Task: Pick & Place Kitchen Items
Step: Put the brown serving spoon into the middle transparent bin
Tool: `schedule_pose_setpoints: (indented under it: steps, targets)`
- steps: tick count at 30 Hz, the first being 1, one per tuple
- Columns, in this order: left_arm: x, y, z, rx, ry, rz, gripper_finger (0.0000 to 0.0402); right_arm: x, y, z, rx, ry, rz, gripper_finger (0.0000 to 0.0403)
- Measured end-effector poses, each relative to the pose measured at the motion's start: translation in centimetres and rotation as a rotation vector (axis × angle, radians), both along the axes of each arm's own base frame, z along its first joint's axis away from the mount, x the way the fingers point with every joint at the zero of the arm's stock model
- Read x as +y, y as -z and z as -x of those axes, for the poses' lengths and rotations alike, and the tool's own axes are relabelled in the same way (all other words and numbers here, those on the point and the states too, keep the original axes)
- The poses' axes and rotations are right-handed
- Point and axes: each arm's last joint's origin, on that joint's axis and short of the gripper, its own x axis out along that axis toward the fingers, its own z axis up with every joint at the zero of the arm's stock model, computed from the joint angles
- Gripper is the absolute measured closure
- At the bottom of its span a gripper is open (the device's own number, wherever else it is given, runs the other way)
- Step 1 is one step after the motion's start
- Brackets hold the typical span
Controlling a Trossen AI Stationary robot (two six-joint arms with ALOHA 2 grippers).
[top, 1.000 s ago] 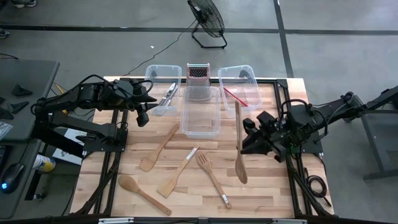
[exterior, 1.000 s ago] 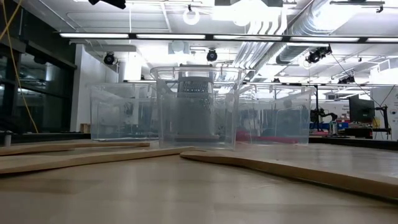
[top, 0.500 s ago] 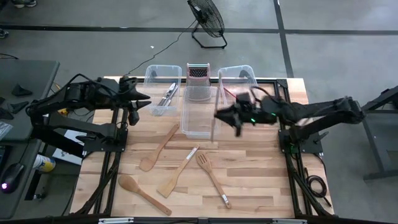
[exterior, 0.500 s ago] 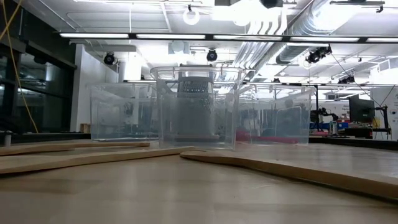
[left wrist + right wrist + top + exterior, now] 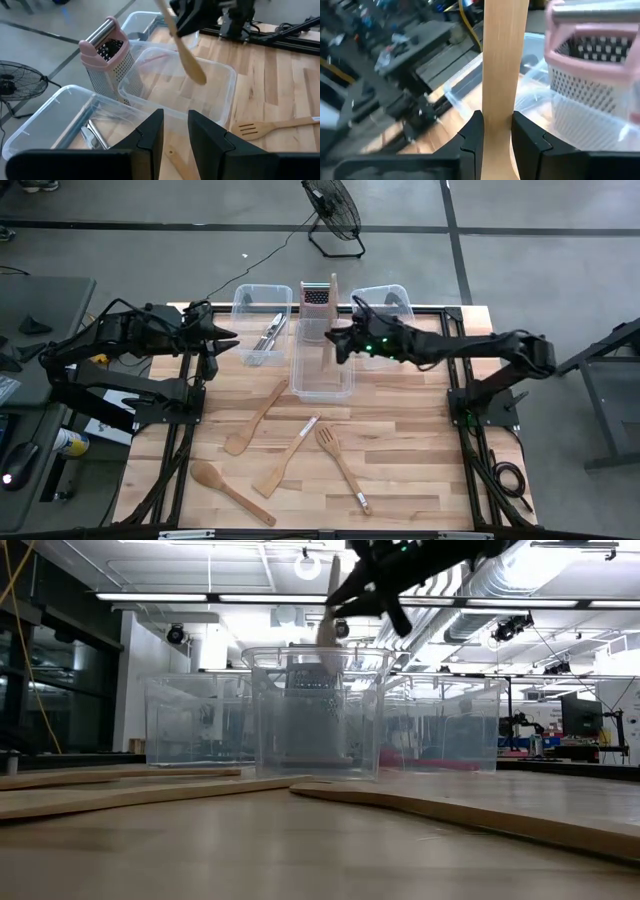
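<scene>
Above the middle clear bin (image 5: 322,365), I am holding a long wooden spoon (image 5: 333,320) upright in my right hand (image 5: 343,343), clenched on its handle so the bowl hangs down into the bin's mouth for a clean drop. My right arm is reaching far across the tabletop (image 5: 420,470), while my left hand (image 5: 222,338) is waiting released beside the left bin (image 5: 248,305).

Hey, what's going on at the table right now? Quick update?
Right gripper shut on wooden spoon, held above middle clear bin. Left gripper open, waiting by left bin. Box grater just behind; nothing blocking.
</scene>
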Motion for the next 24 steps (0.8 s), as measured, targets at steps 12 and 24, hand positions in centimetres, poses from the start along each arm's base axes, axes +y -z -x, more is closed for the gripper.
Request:
schedule_pose_setpoints:
  steps: [12, 24]
  targets:
    - [0.1, 0.0, 0.0, -0.011, -0.051, 0.012, 0.0313, 3.0, 3.4, -3.5, -0.157, 0.25, -0.148, 0.0334]
    - [0.1, 0.0, 0.0, -0.013, -0.058, 0.017, 0.0313, 5.7, 4.4, -3.3, -0.068, 0.28, -0.153, 0.0324]
